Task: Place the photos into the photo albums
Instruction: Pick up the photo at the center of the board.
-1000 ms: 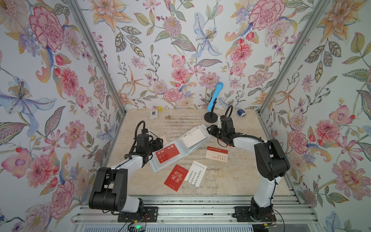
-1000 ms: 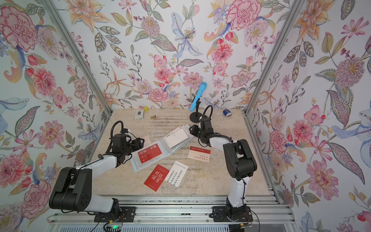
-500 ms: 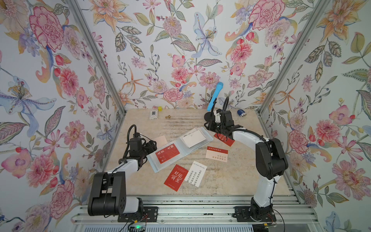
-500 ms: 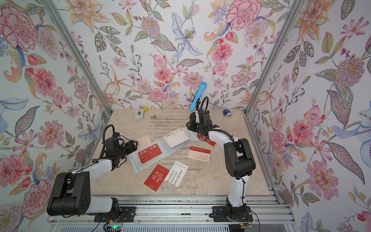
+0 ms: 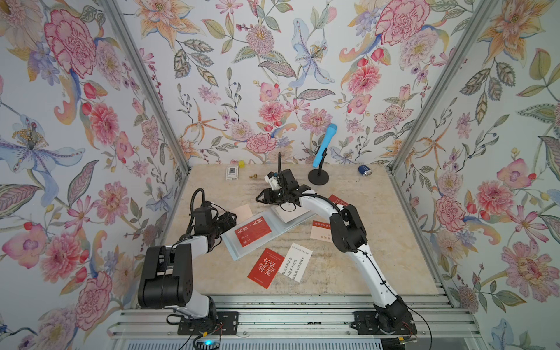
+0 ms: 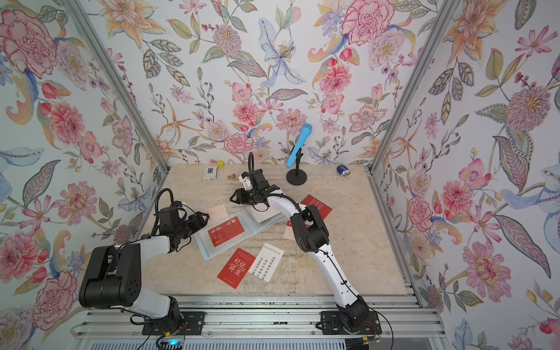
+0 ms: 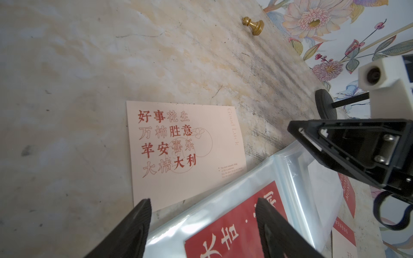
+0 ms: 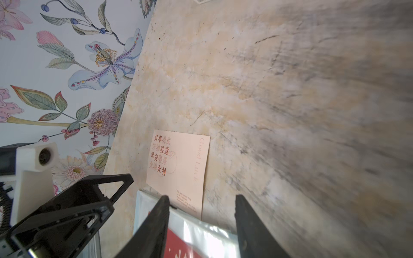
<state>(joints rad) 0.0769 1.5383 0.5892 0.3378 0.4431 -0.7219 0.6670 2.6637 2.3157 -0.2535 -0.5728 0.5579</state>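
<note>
Photo album (image 5: 239, 253), lying open on surface (image 5: 363, 272), red card (image 5: 253, 231) in sleeve. Left claw (image 7: 202, 203) spread wide at its edge, empty. Right claw (image 8: 202, 197) parted, empty, near pink card (image 8: 178, 169).

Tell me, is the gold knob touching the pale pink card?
Apart. The left wrist view shows a wide gap between the gold knob and the pale pink card.

Floral wallpaper (image 5: 272, 75), marbled beige table (image 5: 378, 257), white-lettered red card (image 5: 266, 268), pink card (image 7: 178, 145), blue microphone (image 5: 325, 145)
</note>
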